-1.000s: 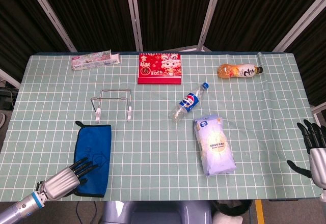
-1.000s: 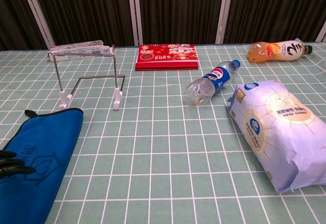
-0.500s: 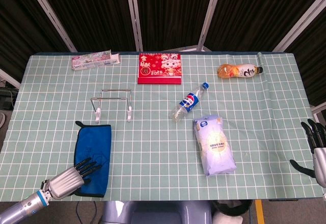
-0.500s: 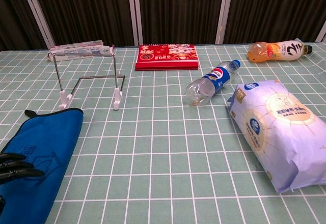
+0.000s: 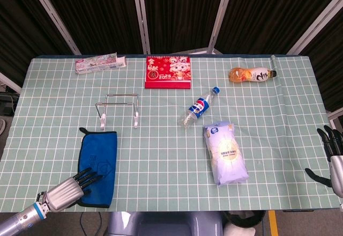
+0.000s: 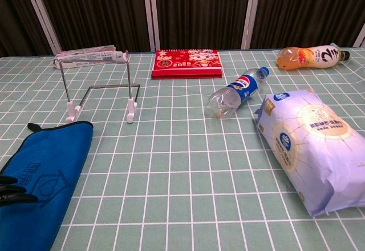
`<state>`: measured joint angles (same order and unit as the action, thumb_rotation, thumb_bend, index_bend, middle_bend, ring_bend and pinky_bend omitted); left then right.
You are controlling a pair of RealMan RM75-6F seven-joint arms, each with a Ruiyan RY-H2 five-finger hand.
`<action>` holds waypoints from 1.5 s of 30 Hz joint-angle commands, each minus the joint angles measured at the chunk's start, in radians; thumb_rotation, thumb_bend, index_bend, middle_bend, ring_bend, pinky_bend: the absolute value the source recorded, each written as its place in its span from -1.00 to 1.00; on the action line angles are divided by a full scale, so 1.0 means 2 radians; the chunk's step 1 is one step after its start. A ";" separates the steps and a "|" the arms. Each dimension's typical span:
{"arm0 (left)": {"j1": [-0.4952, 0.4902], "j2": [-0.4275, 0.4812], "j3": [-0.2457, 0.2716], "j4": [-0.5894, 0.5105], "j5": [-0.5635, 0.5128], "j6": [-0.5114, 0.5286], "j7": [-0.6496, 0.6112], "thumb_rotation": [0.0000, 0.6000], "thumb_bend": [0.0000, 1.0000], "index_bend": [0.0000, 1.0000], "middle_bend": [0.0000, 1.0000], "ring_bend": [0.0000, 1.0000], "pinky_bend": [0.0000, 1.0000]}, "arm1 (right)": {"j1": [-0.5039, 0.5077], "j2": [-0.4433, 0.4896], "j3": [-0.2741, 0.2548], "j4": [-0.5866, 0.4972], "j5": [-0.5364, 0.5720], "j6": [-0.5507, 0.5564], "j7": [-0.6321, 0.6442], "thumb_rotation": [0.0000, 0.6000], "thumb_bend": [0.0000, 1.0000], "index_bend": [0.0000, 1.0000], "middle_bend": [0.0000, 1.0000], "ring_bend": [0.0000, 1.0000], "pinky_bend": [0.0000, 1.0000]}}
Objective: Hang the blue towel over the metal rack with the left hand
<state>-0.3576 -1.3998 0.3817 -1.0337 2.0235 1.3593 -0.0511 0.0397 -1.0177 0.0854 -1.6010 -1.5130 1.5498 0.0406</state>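
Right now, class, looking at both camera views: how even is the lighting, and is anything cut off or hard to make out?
Head view: even, soft light, faint shadows, whole green gridded table sharp. Chest view: evenly lit too, but the blue towel and pale plastic-wrapped packet are cropped at the edges; only dark fingertips of the left hand show.

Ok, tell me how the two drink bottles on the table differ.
The Pepsi bottle is clear with a blue cap and blue label and looks nearly empty; the orange drink bottle is full of orange liquid, with a white label and a dark cap. The Pepsi bottle lies diagonally near the table's middle, just above the white packet; the orange drink bottle lies crosswise near the far right. Both lie on their sides, untouched.
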 commanded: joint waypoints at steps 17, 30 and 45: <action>0.006 -0.023 0.001 0.038 0.009 0.019 -0.015 1.00 -0.32 -0.02 -1.00 -1.00 -1.00 | 0.000 0.001 0.001 0.000 0.002 -0.002 0.002 1.00 -1.00 -1.00 -1.00 -1.00 -1.00; 0.002 -0.027 0.002 0.037 0.008 0.014 -0.010 1.00 -0.24 -0.03 -1.00 -1.00 -1.00 | 0.001 0.001 0.001 0.001 0.003 -0.004 0.004 1.00 -1.00 -1.00 -1.00 -1.00 -1.00; 0.000 -0.021 0.002 0.027 0.006 0.016 -0.010 1.00 -0.07 0.02 -1.00 -1.00 -1.00 | 0.000 0.002 0.001 0.000 0.003 -0.004 0.004 1.00 -1.00 -1.00 -1.00 -1.00 -1.00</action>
<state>-0.3577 -1.4408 0.3854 -0.9802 2.0364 1.3924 -0.0719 0.0403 -1.0137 0.0873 -1.6006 -1.5061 1.5421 0.0487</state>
